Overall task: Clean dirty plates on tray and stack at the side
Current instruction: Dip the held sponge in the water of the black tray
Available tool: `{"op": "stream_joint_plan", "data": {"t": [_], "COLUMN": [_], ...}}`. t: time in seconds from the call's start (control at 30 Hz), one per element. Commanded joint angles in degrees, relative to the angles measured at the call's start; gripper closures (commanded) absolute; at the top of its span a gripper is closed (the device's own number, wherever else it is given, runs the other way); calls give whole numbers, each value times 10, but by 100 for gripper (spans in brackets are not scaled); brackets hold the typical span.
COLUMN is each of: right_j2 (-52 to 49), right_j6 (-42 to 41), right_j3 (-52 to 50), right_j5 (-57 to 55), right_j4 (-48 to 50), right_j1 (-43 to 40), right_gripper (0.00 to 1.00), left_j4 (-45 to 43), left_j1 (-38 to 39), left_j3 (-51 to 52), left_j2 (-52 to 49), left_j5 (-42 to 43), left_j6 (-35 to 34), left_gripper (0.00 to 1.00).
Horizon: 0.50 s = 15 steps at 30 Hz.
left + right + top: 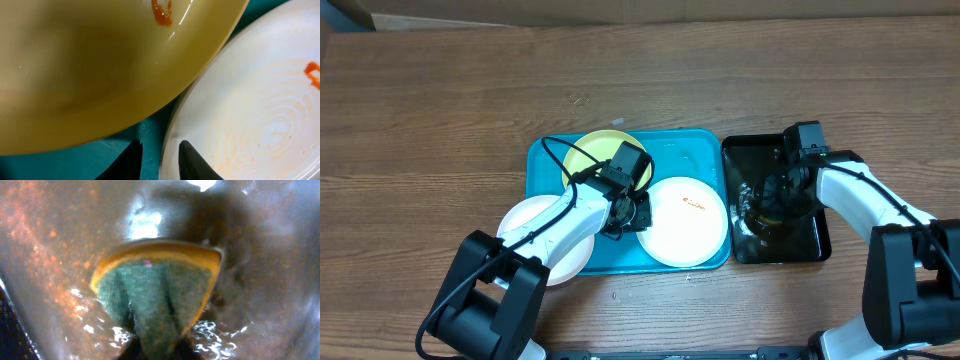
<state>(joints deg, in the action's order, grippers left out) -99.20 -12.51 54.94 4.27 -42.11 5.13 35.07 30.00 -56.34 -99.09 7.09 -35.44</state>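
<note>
- Wood-grain table (440,100) carries everything: the turquoise tray (545,160) at centre, a black tray (810,245) just to its right.
- Our left gripper (161,162) has its fingers slightly apart, astride the left rim of the white plate (260,115); nothing is pinched yet.
- That plate, smeared orange, lies in the tray's right half, just beside the yellow plate (100,65), which is smeared too.
- A second white plate (535,228) overhangs the tray's near left edge.
- Our right gripper (152,352) pinches a sponge (160,295) down in the wet black tray.
- We judge the step in hand is gripping the white plate; next we should close on its rim and lift it level for the sponge.
</note>
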Motion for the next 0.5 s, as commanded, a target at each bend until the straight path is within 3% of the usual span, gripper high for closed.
{"op": "stream_joint_plan", "data": {"t": [0.0,0.1,0.17,0.47], "right_j2": [0,3,9,34], "right_j6": [-28,-27,-27,-24], "right_j3": [18,59,89,132], "right_j5": [1,0,-6,-13], "right_j4": [-20,-64,-98,-176], "right_j1": [2,2,2,9], "right_gripper": [96,96,96,96], "left_j4": [0,0,0,0], "left_j1": [1,1,1,1], "left_j3": [3,3,3,3], "left_j2": [-7,-7,-7,-7], "left_j5": [4,4,4,4], "left_j6": [7,7,7,7], "left_gripper": [76,85,96,95]}}
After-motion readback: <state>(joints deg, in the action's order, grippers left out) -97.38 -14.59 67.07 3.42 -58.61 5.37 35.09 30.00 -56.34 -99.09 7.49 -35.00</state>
